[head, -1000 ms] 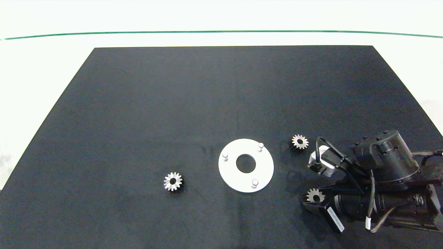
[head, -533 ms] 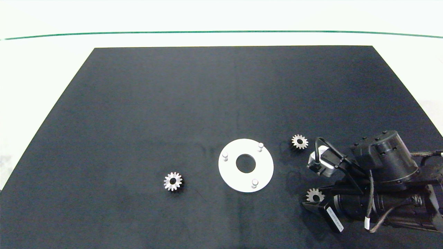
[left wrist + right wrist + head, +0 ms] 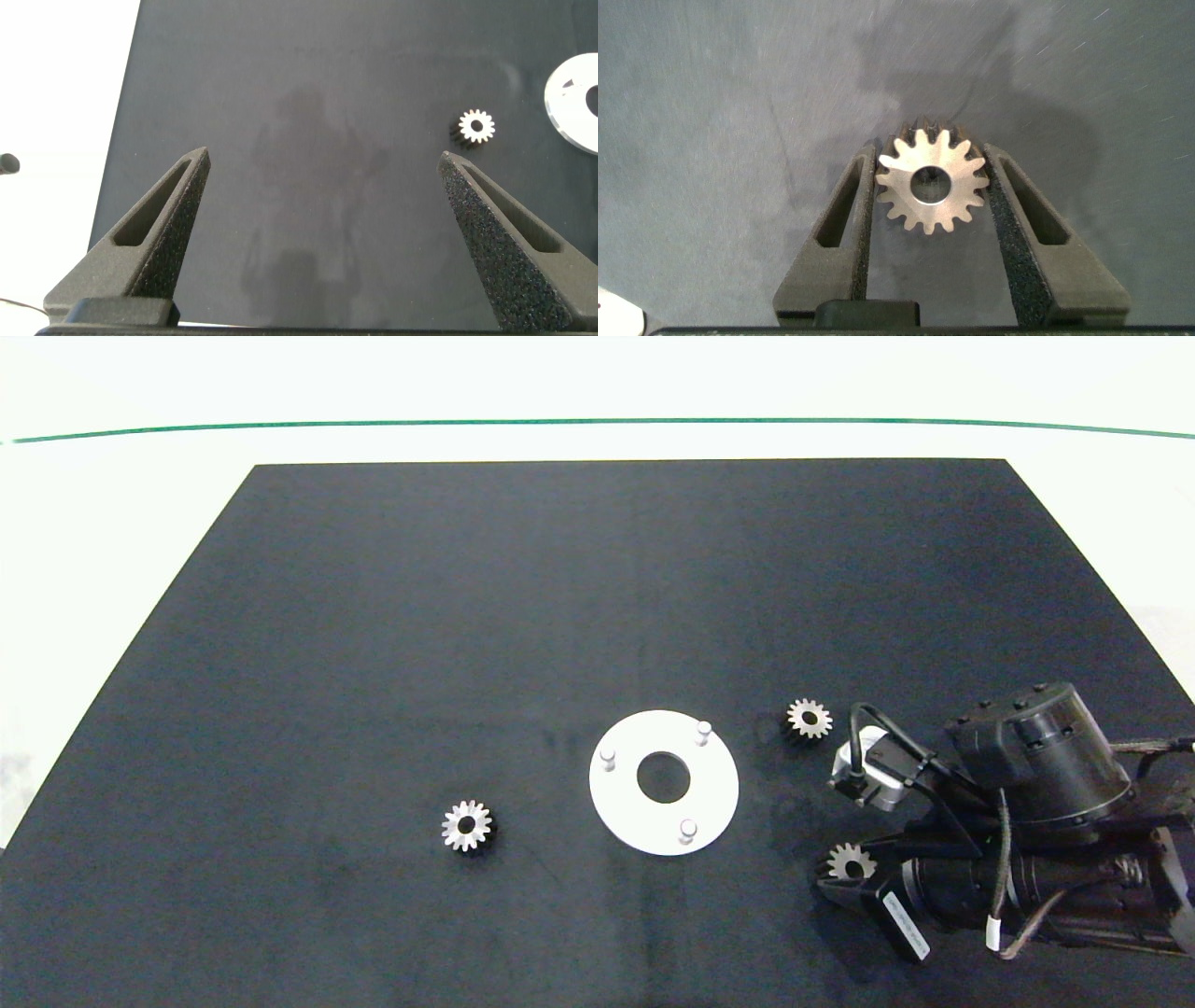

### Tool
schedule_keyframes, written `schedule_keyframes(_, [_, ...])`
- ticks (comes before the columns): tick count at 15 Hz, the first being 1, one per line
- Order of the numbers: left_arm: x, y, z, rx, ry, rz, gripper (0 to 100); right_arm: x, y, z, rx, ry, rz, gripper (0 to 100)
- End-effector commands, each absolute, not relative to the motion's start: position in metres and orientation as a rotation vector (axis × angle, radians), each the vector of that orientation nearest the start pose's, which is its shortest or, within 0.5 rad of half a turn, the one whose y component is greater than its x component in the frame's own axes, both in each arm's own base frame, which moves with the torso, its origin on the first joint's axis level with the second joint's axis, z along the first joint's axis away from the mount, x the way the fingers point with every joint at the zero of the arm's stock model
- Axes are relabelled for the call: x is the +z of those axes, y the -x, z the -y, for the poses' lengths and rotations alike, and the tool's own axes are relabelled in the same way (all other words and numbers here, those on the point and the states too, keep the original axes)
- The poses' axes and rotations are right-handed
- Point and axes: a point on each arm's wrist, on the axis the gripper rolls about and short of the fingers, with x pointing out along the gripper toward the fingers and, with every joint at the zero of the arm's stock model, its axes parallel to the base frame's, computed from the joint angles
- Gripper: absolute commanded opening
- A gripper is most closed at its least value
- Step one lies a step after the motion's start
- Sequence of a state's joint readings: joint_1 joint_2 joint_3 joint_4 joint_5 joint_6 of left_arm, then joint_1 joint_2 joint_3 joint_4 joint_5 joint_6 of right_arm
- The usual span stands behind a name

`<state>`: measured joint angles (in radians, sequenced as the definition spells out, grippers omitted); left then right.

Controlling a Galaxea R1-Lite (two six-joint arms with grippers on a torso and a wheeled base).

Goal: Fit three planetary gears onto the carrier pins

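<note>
A white carrier disc lies on the black mat with three bare carrier pins standing upright. One silver planetary gear rests left of the disc, and another rests to its right. The third gear sits between the fingers of my right gripper, right of the disc's near edge. Both pads touch its teeth. My left gripper hangs open over the mat's left side. In its wrist view I see the left gear and part of the disc.
The black mat covers most of the white table, and its left edge shows in the left wrist view. A green line runs along the far side. My right arm's wrist and cables stand just right of the second gear.
The right arm's wrist has shifted slightly. The gear stays between its fingers, and the other gears and the disc have not moved.
</note>
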<state>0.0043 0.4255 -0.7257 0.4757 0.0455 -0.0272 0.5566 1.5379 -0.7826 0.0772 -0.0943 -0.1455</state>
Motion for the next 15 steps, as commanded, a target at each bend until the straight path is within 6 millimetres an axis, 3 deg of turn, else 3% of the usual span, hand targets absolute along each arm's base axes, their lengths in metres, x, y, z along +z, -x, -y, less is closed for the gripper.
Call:
schedule_keyframes(1, [0.230,0.026,-0.001,0.053,0.024,-0.186,100,0.200,-0.202,-0.125,0.479,0.392,-0.677,16])
schedule_keyframes(3, [0.230,0.024,-0.001,0.053,0.024,-0.194,100,0.230,-0.193,-0.135,0.531,0.423,-0.693,16])
schedule_keyframes(4, [0.231,0.024,-0.001,0.053,0.024,-0.194,100,0.234,-0.191,-0.141,0.539,0.440,-0.701,16])
schedule_keyframes(11, [0.232,0.024,-0.001,0.055,0.024,-0.189,100,0.225,-0.194,-0.142,0.507,0.472,-0.726,16])
schedule_keyframes(12, [0.232,0.025,-0.001,0.055,0.024,-0.188,100,0.221,-0.192,-0.140,0.502,0.479,-0.741,100])
schedule_keyframes(15, [0.232,0.025,-0.001,0.053,0.024,-0.189,100,0.211,-0.186,-0.135,0.495,0.483,-0.778,100])
